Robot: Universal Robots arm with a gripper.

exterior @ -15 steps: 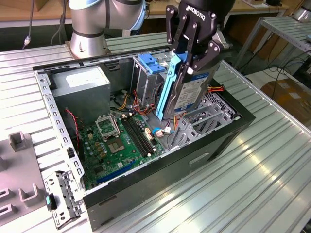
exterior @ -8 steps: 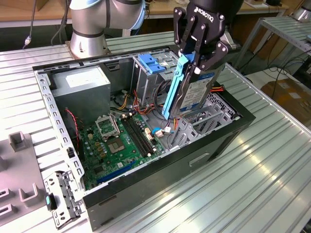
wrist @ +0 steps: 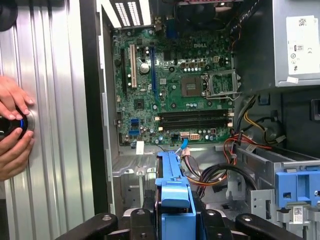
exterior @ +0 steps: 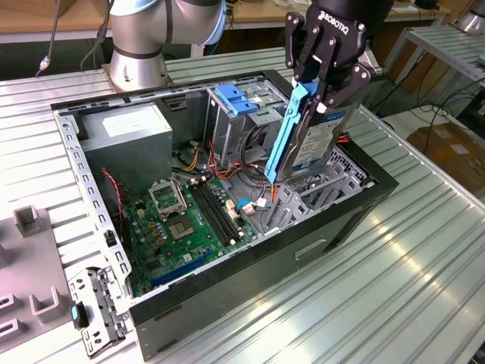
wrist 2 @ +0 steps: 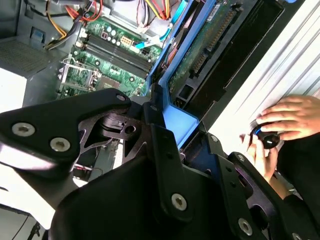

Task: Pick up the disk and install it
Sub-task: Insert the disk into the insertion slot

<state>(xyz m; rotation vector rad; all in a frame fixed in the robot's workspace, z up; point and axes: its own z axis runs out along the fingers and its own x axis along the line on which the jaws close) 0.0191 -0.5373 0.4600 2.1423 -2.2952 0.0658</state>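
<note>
My gripper [exterior: 320,97] is shut on the disk [exterior: 309,150], a silver hard drive with a white-and-blue label and blue side rails. I hold it upright on its edge. Its lower end hangs just over the metal drive bay [exterior: 327,189] at the front corner of the open computer case [exterior: 345,227]. In the second wrist view the disk [wrist 2: 200,55] shows its green circuit board and blue rail between my black fingers [wrist 2: 156,112]. The first wrist view shows the disk's blue rail [wrist: 172,182] edge-on over the case floor.
Inside the case lie a green motherboard [exterior: 189,220], a grey power-supply box [exterior: 125,133], loose cables [exterior: 227,163] and a drive cage with a blue handle [exterior: 239,98]. A person's hands [wrist: 12,125] rest on a knob on the ribbed table. Grey fixtures [exterior: 30,220] stand on the exterior view's left.
</note>
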